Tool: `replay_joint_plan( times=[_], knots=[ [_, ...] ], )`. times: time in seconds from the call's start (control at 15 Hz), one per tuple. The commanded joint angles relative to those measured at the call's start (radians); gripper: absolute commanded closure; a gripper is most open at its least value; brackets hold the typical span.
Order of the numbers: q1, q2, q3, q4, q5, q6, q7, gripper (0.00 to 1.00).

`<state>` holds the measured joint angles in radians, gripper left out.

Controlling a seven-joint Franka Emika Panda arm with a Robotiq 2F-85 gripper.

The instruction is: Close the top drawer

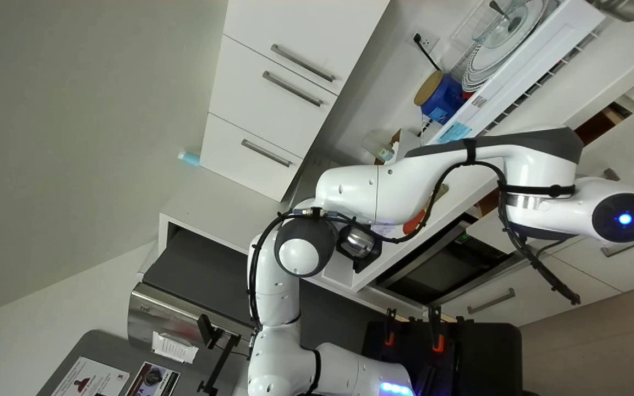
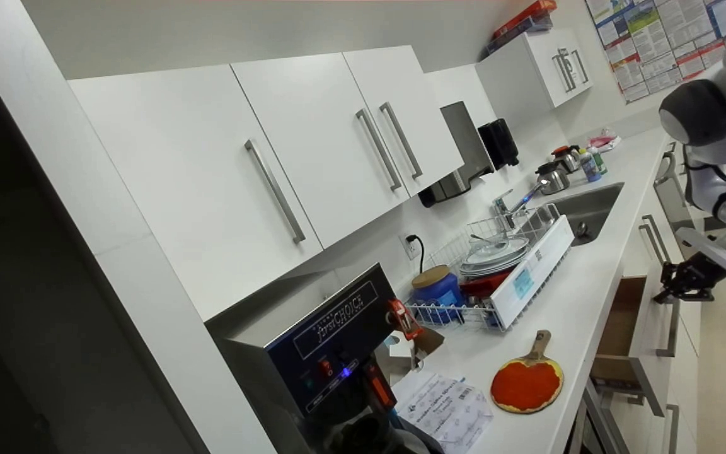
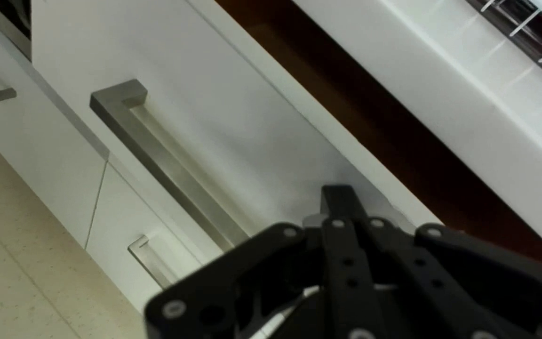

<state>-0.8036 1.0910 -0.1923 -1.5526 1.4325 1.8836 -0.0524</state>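
Observation:
The top drawer stands partly open, with a brown wooden inside. Its flat white front panel with a silver bar handle fills the middle of the wrist view (image 3: 205, 103). It also shows in both exterior views (image 1: 619, 148) (image 2: 651, 343), partly covered by the arm in an exterior view. My gripper (image 3: 341, 197) is shut, its black fingertips together with nothing between them. The tips are at the outer face of the drawer front, near its upper edge and above the handle; I cannot tell whether they press on it. The gripper (image 2: 662, 295) also shows beside the drawer front.
The white counter (image 2: 580, 296) edge overhangs the drawer. A dish rack (image 2: 508, 271) with plates and a blue jar (image 2: 437, 293) stands on it. A pizza-like toy (image 2: 527, 381) lies near the counter edge. Other handled drawers (image 3: 40, 141) sit beside and below.

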Motion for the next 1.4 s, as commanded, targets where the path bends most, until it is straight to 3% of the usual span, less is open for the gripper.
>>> replay_joint_plan(
  times=[0.0,0.6,0.8,0.87,1.13,1.33],
  knots=[
    [0.027,0.086,-0.003,0.174,0.018,0.017,0.134,1.0],
    [0.033,0.278,-0.008,0.547,-0.024,0.002,0.407,1.0],
    [0.032,0.334,-0.032,0.654,-0.097,-0.049,0.46,1.0],
    [0.056,0.148,-0.034,0.335,-0.104,-0.059,0.314,1.0],
    [0.066,0.078,-0.082,0.211,-0.217,-0.161,0.185,1.0],
    [0.097,0.002,-0.129,0.076,-0.259,-0.115,0.041,1.0]
  ],
)
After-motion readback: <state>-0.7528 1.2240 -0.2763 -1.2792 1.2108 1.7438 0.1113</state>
